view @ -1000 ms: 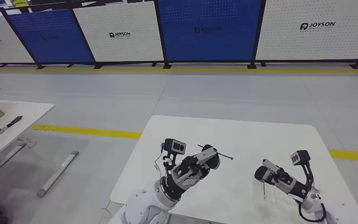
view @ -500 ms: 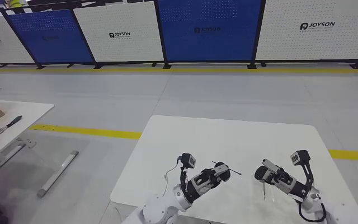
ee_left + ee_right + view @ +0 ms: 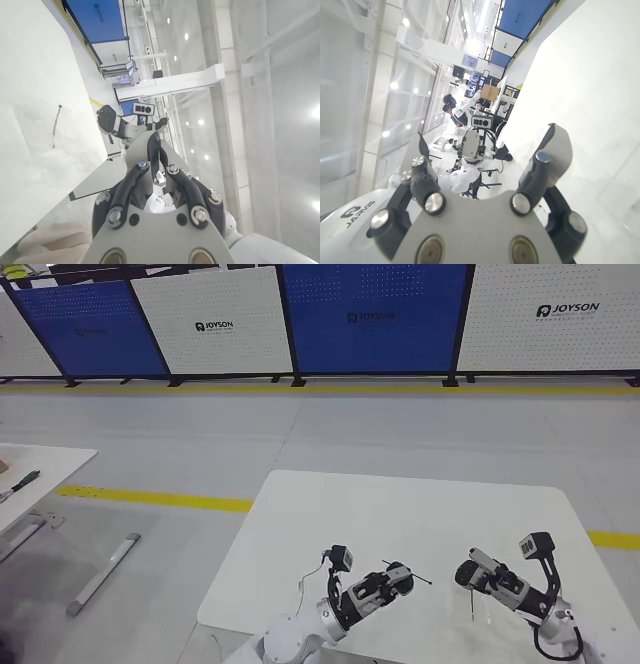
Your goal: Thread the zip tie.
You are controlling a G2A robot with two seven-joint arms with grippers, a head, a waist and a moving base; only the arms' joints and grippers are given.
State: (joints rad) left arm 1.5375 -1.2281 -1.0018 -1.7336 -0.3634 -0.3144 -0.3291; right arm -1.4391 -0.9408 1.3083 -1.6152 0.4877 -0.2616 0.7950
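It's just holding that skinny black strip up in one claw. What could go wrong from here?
1. The left gripper pinches the thin zip tie at one spot, with its ends sticking out free; it could swivel or slip from the shut fingers.
2. The right gripper is open and empty, off to the side; catching so thin a tip may well miss.
3. A second tie lies on the table beside the right arm, which might knock it away.
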